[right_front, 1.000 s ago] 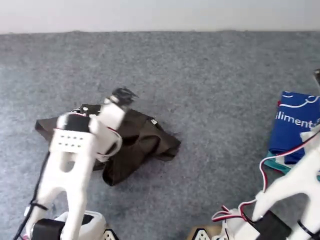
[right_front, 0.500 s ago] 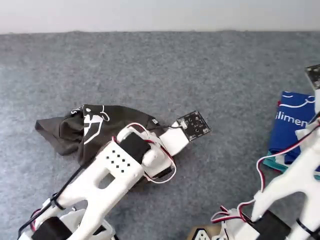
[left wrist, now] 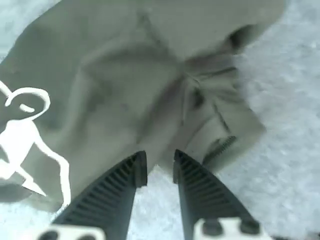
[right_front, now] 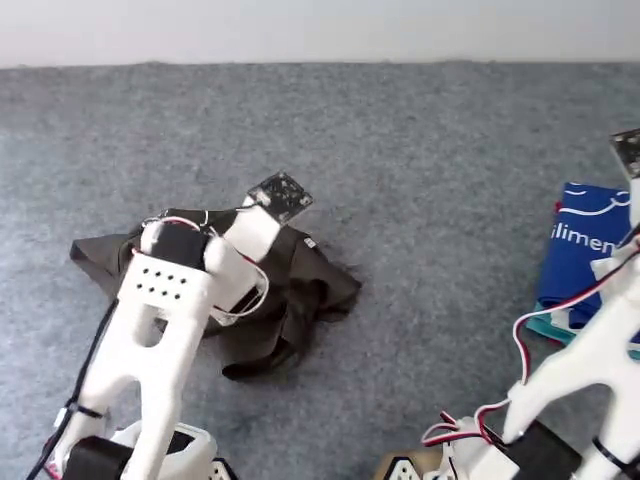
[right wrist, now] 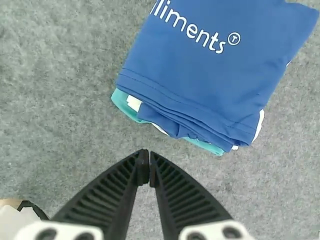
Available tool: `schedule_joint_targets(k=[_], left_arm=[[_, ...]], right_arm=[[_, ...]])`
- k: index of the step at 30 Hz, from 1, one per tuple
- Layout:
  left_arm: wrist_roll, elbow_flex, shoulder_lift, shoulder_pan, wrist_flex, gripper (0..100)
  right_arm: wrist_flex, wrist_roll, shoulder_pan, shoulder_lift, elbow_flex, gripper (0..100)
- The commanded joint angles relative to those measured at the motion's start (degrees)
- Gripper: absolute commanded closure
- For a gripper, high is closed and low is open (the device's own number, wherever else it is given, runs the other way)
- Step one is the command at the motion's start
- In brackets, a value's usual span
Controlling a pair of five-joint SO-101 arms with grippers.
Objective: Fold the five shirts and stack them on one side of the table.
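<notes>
1. Clothing: a brown shirt (right_front: 305, 285) lies crumpled and unfolded on the left part of the gray table cover (right_front: 430, 160). It has a white figure print (left wrist: 25, 125) on it.
2. The left arm (right_front: 160, 300) stands over this shirt and hides its middle in the high view.
3. The left gripper (left wrist: 160, 167) hangs just above the shirt's edge, where cloth meets table cover. Its 2 fingers stand a little apart, with a narrow gap between the tips.
4. The right arm (right_front: 585, 365) sits at the right edge of the table, near the stack.
5. The right gripper (right wrist: 149, 167) is above bare table cover, just beside the stack. Its 2 fingers are pressed together and grip no cloth.
6. The folded blue shirt (right wrist: 215, 75) lies on top of a teal shirt (right wrist: 122, 102), whose edge sticks out underneath. This stack is well apart from the brown shirt.
</notes>
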Motion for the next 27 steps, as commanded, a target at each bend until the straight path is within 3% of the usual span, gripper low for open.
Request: schedule_joint_targets(k=[1, 6, 10, 16, 21, 24, 27], left_arm=[[-0.6, 5.0, 0.0, 0.7, -7.6, 90], [-0.4, 7.6, 9.5, 7.5, -13.5, 90], [-0.3, 0.1, 22.5, 11.2, -14.7, 91], [3.7, -21.2, 33.0, 21.8, -4.7, 91], [4.6, -32.1, 36.7, 31.8, 1.1, 91], [4.6, -34.7, 38.5, 33.0, 2.5, 91], [4.6, -35.1, 39.0, 29.8, 4.0, 91]], right_arm=[[1.8, -0.8, -0.7, -1.5, -0.2, 98.7], [1.8, -0.6, -1.5, -1.5, -0.2, 98.7], [1.8, -0.6, -1.5, -1.5, -0.2, 98.7], [1.8, -0.5, -1.5, -1.5, -0.2, 98.7], [1.8, -0.5, -1.3, -1.6, -0.2, 98.7], [1.8, -0.5, -1.3, -1.6, -0.2, 98.7], [1.8, -0.5, -1.3, -1.6, -0.2, 98.7]])
